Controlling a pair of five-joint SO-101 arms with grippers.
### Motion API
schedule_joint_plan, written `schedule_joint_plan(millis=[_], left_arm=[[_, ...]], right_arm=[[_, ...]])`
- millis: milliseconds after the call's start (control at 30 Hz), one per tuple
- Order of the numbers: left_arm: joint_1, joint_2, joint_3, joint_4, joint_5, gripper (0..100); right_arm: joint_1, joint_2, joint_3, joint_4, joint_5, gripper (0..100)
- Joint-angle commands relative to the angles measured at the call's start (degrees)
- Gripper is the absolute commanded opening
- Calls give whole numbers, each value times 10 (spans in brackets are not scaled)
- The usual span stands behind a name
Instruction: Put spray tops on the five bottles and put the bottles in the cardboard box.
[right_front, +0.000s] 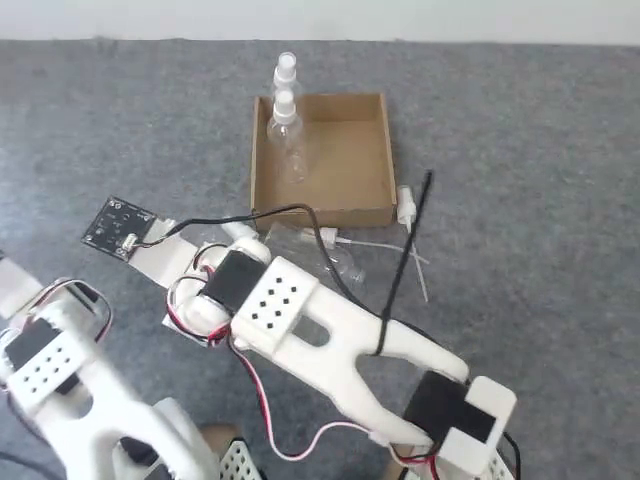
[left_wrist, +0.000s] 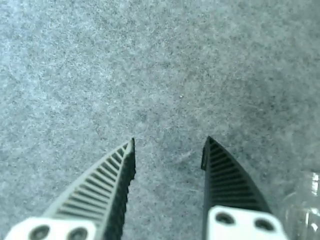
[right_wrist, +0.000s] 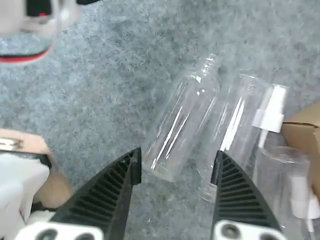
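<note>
**Clear plastic bottles lying just in front of the box**

I am hovering the right gripper with its jaws part open and holding nothing, over an uncapped bottle lying on the grey carpet. Just beside it is a second bottle with a white spray top against it; I cannot tell whether that top is fitted. The cardboard box is sitting just beyond them, with two capped bottles already standing inside. The left gripper is hanging over bare carpet, its jaws part open and also empty. I am judging the uncapped bottle to be light, thin-walled and slick, likely to roll or dent. I am planning to close gently across the middle of its body, leaving the neck free for a spray top.
</note>
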Motion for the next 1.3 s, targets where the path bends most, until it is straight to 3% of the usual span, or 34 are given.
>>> schedule_joint_plan(millis=[0,633,1067,1267], left_arm=[[-1,-1,-6,-16,6,203],[-1,-1,-5,-16,6,203],[-1,-1,-5,-16,5,203],[-1,-1,-5,-16,5,203]], right_arm=[[-5,22,-40,-35,-15,190],[16,153,-40,-128,-13,190],[46,220,-55,-130,-13,189],[52,229,-58,-127,14,65]])
